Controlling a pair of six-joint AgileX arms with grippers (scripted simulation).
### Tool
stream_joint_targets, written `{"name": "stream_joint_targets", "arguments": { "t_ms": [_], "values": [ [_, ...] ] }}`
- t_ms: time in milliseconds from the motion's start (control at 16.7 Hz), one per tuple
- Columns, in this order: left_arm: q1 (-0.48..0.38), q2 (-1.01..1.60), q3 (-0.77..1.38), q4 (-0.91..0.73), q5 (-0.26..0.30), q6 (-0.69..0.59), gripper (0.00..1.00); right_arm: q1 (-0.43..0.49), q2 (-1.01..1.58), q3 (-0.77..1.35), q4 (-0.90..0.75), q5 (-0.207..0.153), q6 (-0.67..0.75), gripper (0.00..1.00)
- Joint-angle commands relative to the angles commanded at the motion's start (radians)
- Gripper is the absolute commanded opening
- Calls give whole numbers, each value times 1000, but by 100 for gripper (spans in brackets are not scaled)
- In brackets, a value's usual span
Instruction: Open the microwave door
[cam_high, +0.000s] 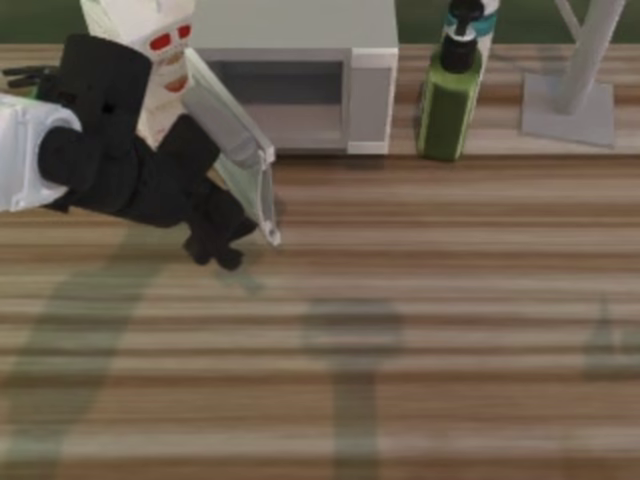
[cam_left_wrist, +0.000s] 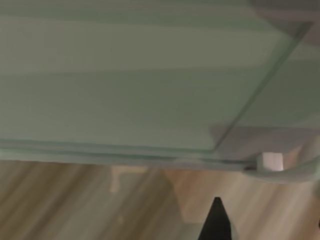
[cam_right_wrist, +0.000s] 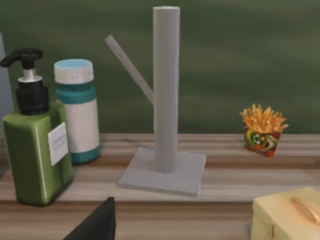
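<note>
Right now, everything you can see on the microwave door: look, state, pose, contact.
The microwave door is a flat silver-framed panel with a pale translucent window and a slim white handle along its free edge. It stands swung well open, hinged at the left side of the microwave, angling out over the wooden table and baring the cavity. The left gripper sits at the handle end; whether it actually touches cannot be told. The left wrist view shows the glass close up.

Even, bright overhead light; soft arm shadows across the table (cam_high: 450, 300).
</note>
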Motion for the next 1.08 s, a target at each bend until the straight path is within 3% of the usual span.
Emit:
{"name": "stream_joint_targets", "arguments": {
  "t_ms": [240,300,1080],
  "values": [
    [0,0,0,0,0,0,98,0,0,0,0,0,0,100],
    [0,0,0,0,0,0,100,0,0,0,0,0,0,100],
    [-14,-109,-21,-72,-15,-18,100,0,0,0,0,0,0,100]
  ]
}}
